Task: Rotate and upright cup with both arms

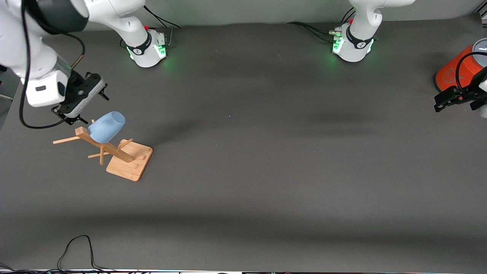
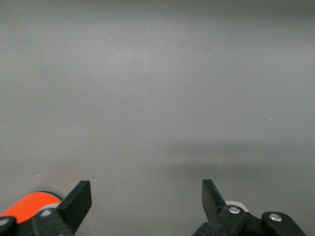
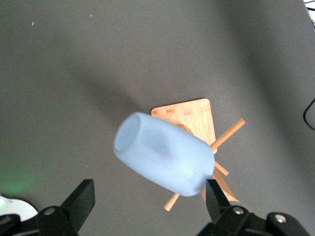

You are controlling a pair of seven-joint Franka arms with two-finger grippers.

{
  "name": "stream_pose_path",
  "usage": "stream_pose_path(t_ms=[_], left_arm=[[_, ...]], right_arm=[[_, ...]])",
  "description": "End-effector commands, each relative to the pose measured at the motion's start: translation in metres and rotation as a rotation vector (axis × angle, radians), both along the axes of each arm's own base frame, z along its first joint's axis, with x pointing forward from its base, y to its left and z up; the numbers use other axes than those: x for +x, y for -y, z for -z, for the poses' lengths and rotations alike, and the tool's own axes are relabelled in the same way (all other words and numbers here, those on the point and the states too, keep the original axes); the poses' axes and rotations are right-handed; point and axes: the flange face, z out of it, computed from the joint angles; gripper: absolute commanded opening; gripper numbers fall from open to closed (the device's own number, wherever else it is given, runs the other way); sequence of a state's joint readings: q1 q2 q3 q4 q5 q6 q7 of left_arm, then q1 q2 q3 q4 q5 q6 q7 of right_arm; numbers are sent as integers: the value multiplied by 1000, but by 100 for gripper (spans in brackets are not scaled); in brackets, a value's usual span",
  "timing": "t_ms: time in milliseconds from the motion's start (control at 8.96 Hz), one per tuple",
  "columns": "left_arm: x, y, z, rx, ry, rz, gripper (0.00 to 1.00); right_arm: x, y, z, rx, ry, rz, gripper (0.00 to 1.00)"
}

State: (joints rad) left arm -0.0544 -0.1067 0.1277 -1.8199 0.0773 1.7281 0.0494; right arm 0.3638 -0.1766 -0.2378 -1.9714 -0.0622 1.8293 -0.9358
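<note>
My right gripper [image 1: 89, 108] hung above the wooden cup rack [image 1: 114, 152] at the right arm's end of the desk [image 1: 266, 152], its fingers [image 3: 78, 201] spread wide and grasping nothing. From my right wrist, the pale-blue cup [image 3: 165, 157] lay framed between the two fingers, close but not touching either one. The cup sat slipped over a peg near the top of the rack's post, tilted, its closed bottom pointing toward about two o'clock in the front view and its open mouth toward the post. I judged it was parked that way because the angled peg carried it by the inside, which left the outer wall free for a grasp from the bottom end. My fingers were released wide, I think, so they could straddle the cup's body before closing.

My left gripper [image 1: 451, 99] waited at the left arm's end of the desk, at roughly three o'clock from the rack and well apart from it, beside the orange cylinder with the grey top [image 1: 462, 66]. Its fingers [image 2: 78, 201] were also released, with only bare desk between them. It probably held back there to receive the cup for the turn upright.
</note>
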Motion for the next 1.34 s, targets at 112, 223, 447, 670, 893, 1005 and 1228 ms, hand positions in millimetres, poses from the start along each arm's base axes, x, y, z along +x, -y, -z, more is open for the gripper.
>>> stream_pose_path(t_ms=[112,223,447,670,893,1005,1228], left_arm=[[-8,1,-7,-15,-12,-3,100],[-7,2,-6,-15,-14,0,100],[-7,2,-6,-15,-17,0,100],[-7,2,-3,-15,-22,0,100],[-7,2,-3,-15,-22,2,100],[-7,3,-2,-15,-23,3,100],[-7,3,-3,-15,-22,3,100]], right_arm=[[-7,22,5,70,72,-232,100],[-14,20,10,74,93,-267,100],[-23,0,20,73,97,-434,100],[-39,-9,21,66,128,-600,100],[-41,-3,21,61,138,-706,100],[-39,0,25,56,141,-761,100],[-34,4,41,56,143,-791,100]])
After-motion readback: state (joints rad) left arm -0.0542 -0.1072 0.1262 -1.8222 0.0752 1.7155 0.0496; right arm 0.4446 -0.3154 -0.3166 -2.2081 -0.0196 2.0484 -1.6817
